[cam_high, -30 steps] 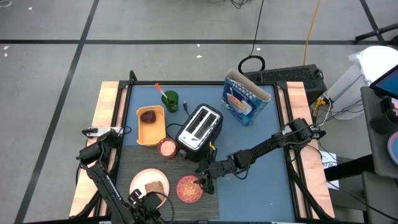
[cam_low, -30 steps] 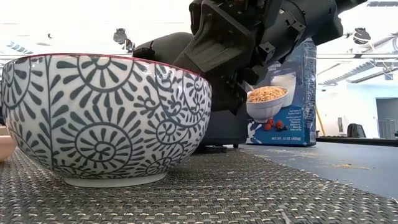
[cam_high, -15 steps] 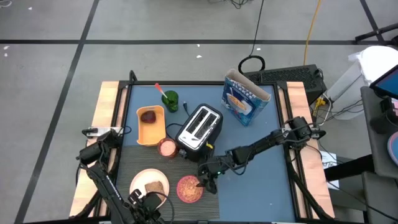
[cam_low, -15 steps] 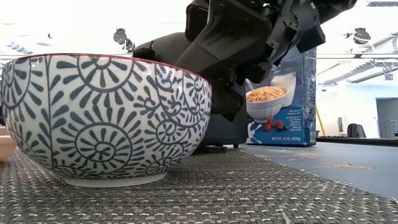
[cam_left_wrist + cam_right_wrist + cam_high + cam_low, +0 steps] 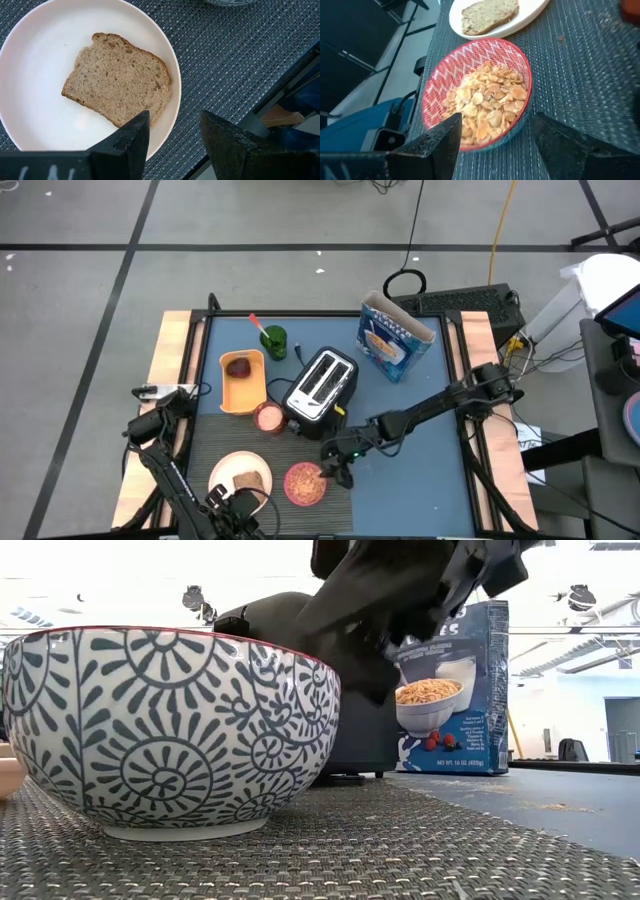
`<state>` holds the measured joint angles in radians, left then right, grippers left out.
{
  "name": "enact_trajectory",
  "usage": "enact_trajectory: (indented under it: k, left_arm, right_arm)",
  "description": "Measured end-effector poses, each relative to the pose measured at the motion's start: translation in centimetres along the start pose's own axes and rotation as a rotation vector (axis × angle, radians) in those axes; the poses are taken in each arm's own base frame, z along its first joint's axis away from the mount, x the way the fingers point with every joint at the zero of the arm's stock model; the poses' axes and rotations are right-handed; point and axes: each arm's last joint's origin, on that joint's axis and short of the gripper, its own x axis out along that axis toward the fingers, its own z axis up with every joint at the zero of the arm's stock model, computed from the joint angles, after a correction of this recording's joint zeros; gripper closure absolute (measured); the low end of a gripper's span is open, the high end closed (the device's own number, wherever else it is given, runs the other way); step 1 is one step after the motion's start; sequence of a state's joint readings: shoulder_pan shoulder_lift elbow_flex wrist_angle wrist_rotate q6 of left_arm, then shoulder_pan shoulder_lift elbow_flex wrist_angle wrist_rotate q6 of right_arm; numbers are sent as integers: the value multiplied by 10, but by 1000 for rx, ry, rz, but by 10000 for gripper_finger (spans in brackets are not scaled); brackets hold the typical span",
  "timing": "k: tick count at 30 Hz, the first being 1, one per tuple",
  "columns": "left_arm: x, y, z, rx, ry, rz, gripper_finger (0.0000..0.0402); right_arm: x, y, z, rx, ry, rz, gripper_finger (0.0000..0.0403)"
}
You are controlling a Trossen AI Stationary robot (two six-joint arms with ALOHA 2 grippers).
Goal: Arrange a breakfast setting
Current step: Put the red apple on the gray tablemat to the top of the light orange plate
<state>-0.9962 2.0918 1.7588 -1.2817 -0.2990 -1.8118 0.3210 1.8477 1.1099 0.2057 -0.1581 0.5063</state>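
I have the right gripper [image 5: 338,473] hanging just off the 3 o'clock side of the cereal bowl [image 5: 304,483], its jaws parted and holding nothing; through its wrist camera the bowl [image 5: 477,95] sits beyond the two dark fingers and off to the left, the left finger overlapping it. The left gripper [image 5: 172,135] waits over the near rim of the plate [image 5: 30,60], jaws likewise spread and empty, the toast slice [image 5: 117,77] just ahead. The plate [image 5: 240,476] lies at the surface's 7 o'clock edge, the bowl a few centimetres off its 3 o'clock. I judge the bowl ceramic: stiff, weighty, slick and breakable, its loose flakes ready to spill, so I would pinch the rim and keep it level. I count one plate, one toast slice, one cereal bowl. One red-handled spoon [image 5: 259,327] stands in a green cup [image 5: 274,342] toward 11 o'clock.
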Motion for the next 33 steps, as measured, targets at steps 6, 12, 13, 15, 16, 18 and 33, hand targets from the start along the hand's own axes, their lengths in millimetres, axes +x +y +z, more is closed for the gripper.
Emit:
enact_trajectory:
  k: [6, 12, 13, 15, 16, 18, 33]
  left_arm:
    - [0, 0, 1, -4, 0, 1, 220]
    - [5, -2, 16, 12, -3, 20, 220]
    - [6, -2, 20, 21, -4, 30, 220]
    - [9, -2, 30, 36, -6, 51, 220]
    - [8, -1, 35, 50, -6, 61, 220]
    - [5, 1, 49, 81, -4, 72, 220]
    - [-107, 103, 178, 374, -206, -26, 220]
  right_arm:
    - [-35, 14, 12, -40, 18, -8, 170]
    - [-80, 24, 17, -53, 37, -18, 170]
    - [-87, 26, 17, -52, 43, -21, 170]
    - [-102, 28, 16, -52, 45, -22, 170]
    - [-109, 29, 15, -52, 41, -20, 170]
    - [-123, 30, 13, -55, 26, -12, 170]
    - [-185, 12, -37, -180, -111, -15, 170]
